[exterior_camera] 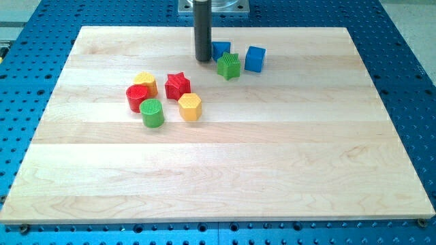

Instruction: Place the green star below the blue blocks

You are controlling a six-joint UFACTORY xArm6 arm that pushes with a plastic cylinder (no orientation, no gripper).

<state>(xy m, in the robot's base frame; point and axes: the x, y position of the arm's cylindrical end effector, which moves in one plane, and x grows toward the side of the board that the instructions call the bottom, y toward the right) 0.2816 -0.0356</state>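
Note:
The green star (229, 66) lies near the view's top centre of the wooden board (218, 170). A blue block (221, 50) sits just above and left of it, partly hidden by the star. A blue cube (255, 58) stands to the star's right. My tip (203, 59) is the lower end of the dark rod. It rests on the board just left of the first blue block and up-left of the star, close to both.
A cluster lies left of centre: a yellow block (146, 82), a red cylinder (137, 98), a green cylinder (152, 113), a red star (178, 86) and a yellow hexagonal block (190, 107). Blue perforated table surrounds the board.

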